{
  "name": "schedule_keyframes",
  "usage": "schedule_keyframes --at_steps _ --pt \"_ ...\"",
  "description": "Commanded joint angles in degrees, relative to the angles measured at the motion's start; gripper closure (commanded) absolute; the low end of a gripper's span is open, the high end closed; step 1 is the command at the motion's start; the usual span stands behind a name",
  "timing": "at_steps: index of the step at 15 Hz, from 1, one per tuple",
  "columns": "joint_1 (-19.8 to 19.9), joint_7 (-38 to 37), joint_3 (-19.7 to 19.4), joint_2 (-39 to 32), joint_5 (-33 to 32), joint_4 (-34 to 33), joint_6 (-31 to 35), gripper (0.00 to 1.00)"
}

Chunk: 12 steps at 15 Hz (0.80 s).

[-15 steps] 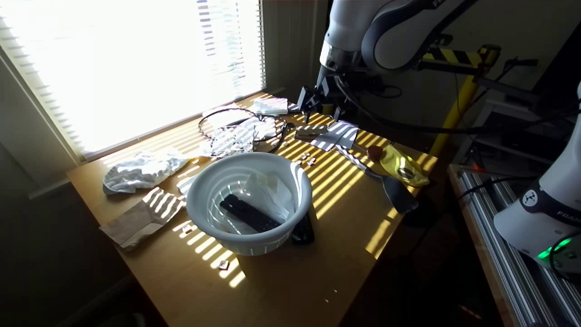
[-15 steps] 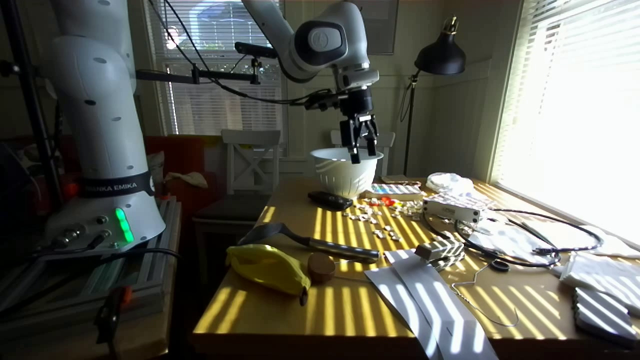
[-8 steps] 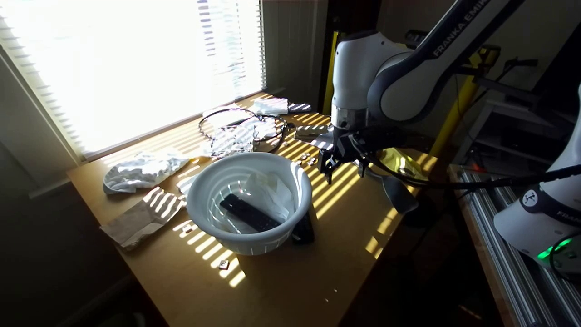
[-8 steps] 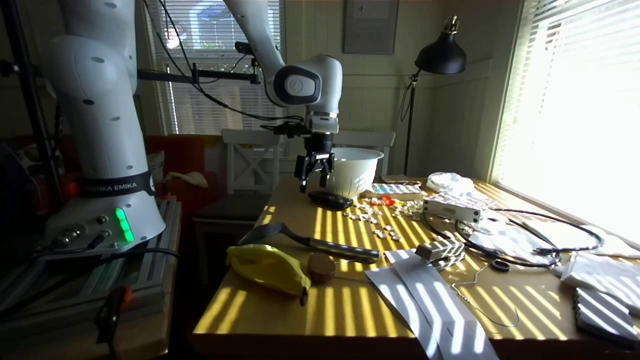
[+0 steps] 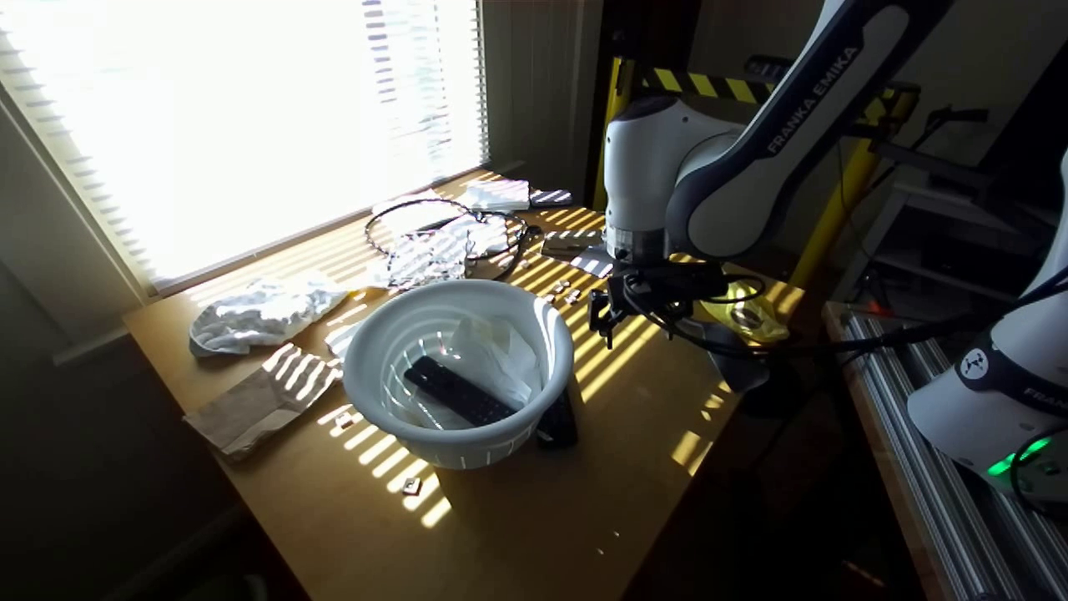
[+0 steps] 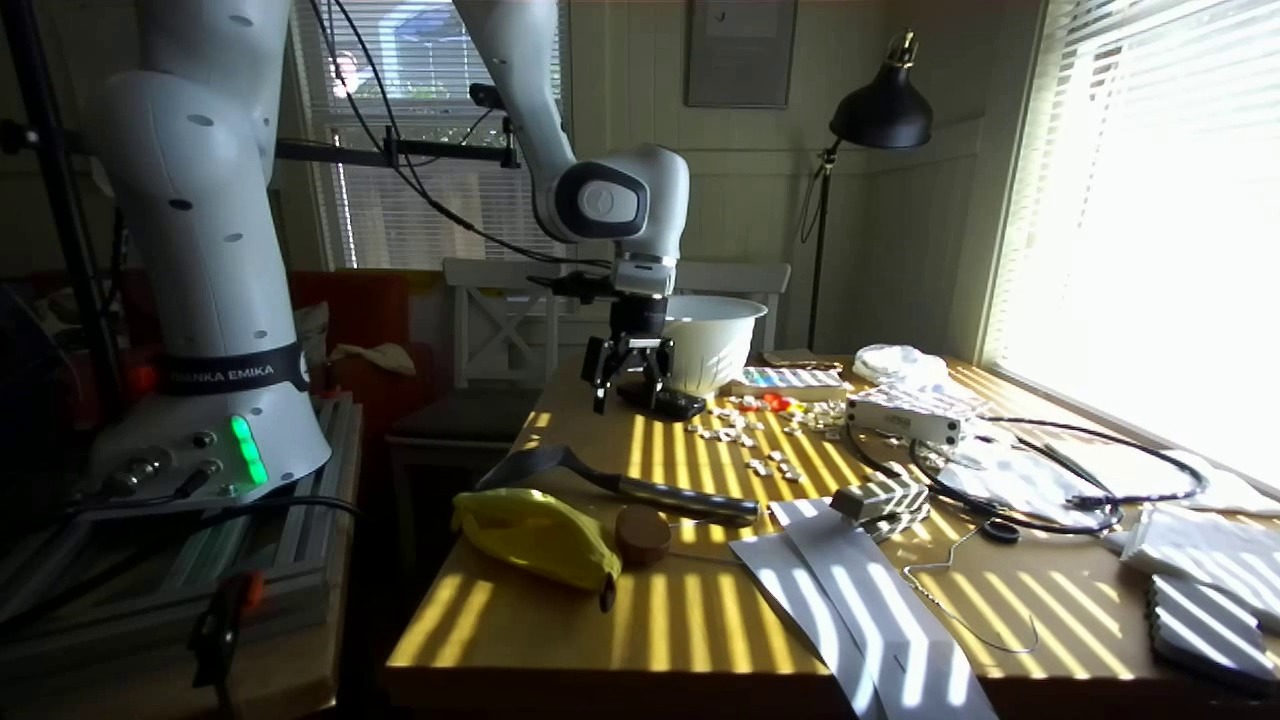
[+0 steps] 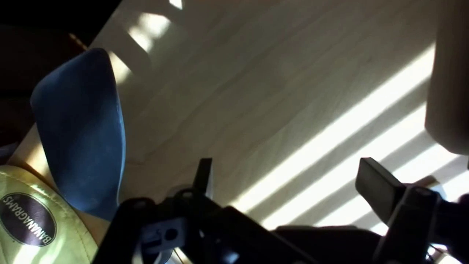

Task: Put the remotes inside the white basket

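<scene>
The white basket [image 5: 367,367] stands on the table in both exterior views [image 6: 718,350]. One black remote [image 5: 455,392] lies inside it, beside white paper or cloth. A second black remote [image 5: 557,426] lies on the table against the basket's outer side, partly hidden by it; it also shows in an exterior view [image 6: 682,405]. My gripper [image 5: 638,335] is open and empty above the table, beside the basket, pointing down. In an exterior view the gripper [image 6: 630,400] overlaps part of this remote. In the wrist view the gripper's fingers [image 7: 379,185] stand wide apart over bare wood.
A spatula [image 7: 80,128] and a yellow Bananagrams bag [image 7: 69,227] lie near the table edge on the robot's side. Small tiles [image 6: 735,430], a cable loop [image 6: 1170,490] and papers [image 6: 840,600] lie around. A dark rounded shape [image 7: 449,80] at the wrist view's right edge is unclear.
My gripper has come down and away from the window side, towards the table beside the basket. It lowered slightly more in the last half second. The basket and remotes have not moved.
</scene>
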State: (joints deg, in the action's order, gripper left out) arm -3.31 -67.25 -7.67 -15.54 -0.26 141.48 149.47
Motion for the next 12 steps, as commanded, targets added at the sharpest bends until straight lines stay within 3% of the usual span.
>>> schedule_keyframes --at_steps 1,6,9,12 --pt "0.86 2.18 2.51 -2.20 5.01 -2.44 5.07 0.00" --pt "0.36 3.91 4.85 -8.45 7.60 -8.77 9.13 0.00" --pt "1.96 9.13 7.60 -12.51 11.46 -12.97 9.44 0.00" --pt "1.80 12.32 7.78 -15.49 13.05 -16.84 9.77 0.00"
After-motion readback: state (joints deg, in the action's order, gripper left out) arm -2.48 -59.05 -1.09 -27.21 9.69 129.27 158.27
